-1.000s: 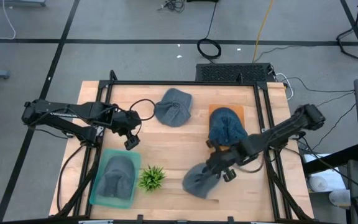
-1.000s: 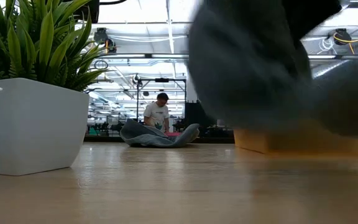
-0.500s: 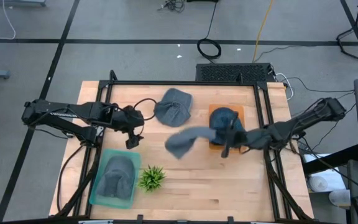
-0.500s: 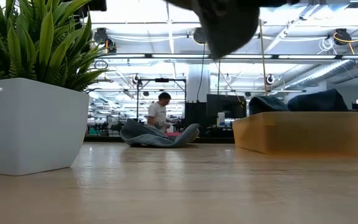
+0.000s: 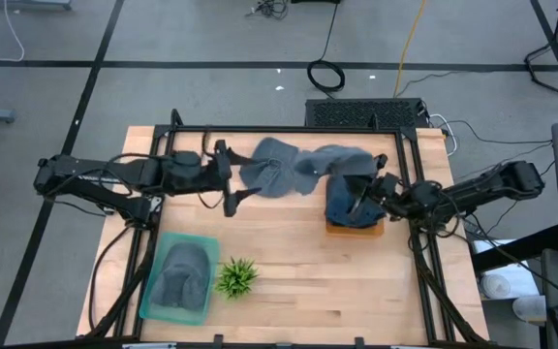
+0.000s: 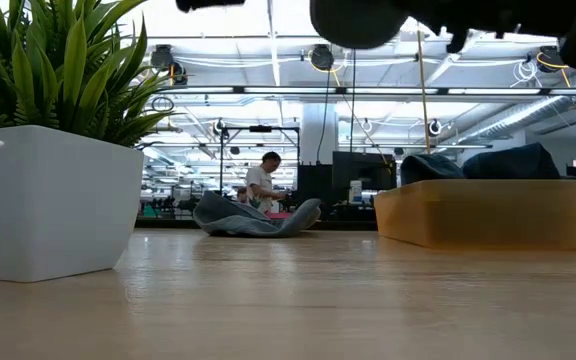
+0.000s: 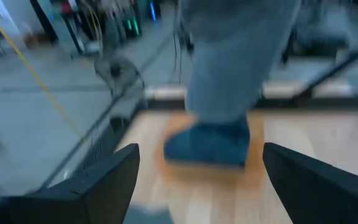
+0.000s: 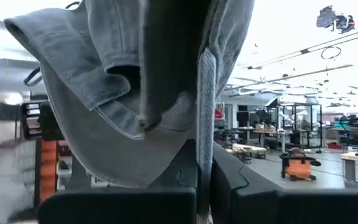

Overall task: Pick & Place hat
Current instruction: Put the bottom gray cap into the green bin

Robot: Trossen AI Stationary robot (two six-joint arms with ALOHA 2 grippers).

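While our right gripper [image 5: 364,187] hangs above the orange tray [image 5: 354,225] at about three o'clock on the tabletop [image 5: 289,262], it is clamped on a grey hat [image 5: 323,161], which trails toward nine o'clock from it, lifted clear of the wood. In our right wrist view that hat [image 8: 135,87] drapes right over the closed fingers. Our left gripper [image 5: 229,179] waits near ten o'clock with fingers spread wide and nothing between them. We see a blue hat [image 5: 350,206] lying in the orange tray, a second grey hat [image 5: 267,167] flat at twelve o'clock, and another [image 5: 180,273] in the green bin [image 5: 150,296] at seven o'clock beside the plant [image 5: 236,277].
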